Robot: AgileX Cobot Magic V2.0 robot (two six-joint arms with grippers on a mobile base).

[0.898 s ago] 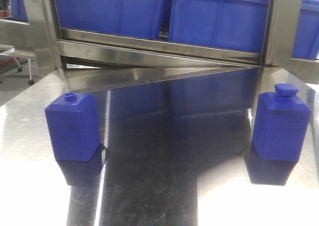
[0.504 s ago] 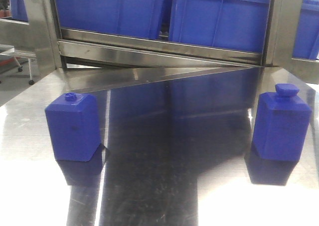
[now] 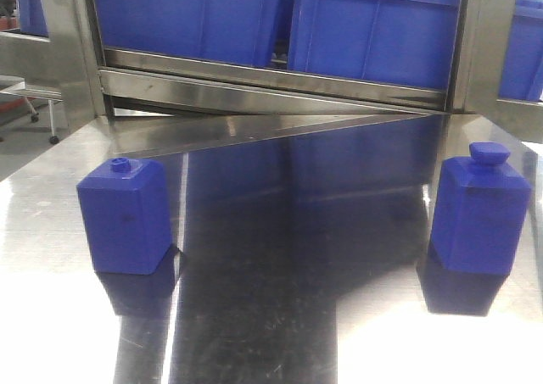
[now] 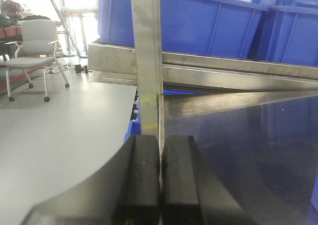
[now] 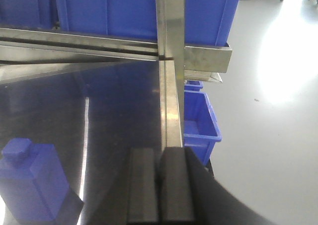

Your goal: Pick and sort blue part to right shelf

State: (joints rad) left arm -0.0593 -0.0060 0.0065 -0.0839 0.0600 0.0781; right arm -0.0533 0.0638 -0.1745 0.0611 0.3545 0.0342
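Observation:
The blue part (image 3: pixel 478 210), faceted with a wide flat cap, stands upright on the steel table at the right. It also shows at the lower left of the right wrist view (image 5: pixel 31 183). The shelf with its steel front rail (image 3: pixel 271 83) and large blue bins (image 3: pixel 373 28) runs across the back. My left gripper (image 4: pixel 160 158) is shut and empty over the table's left edge. My right gripper (image 5: pixel 159 158) is shut and empty over the table's right edge, to the right of the blue part. Neither gripper shows in the front view.
A squarer blue block with a small round neck (image 3: pixel 125 216) stands at the table's left. A steel post (image 4: pixel 148 61) rises ahead of the left gripper, another post (image 5: pixel 171 21) ahead of the right. A small blue bin (image 5: pixel 198 123) sits on the floor right of the table. An office chair (image 4: pixel 32 51) stands far left.

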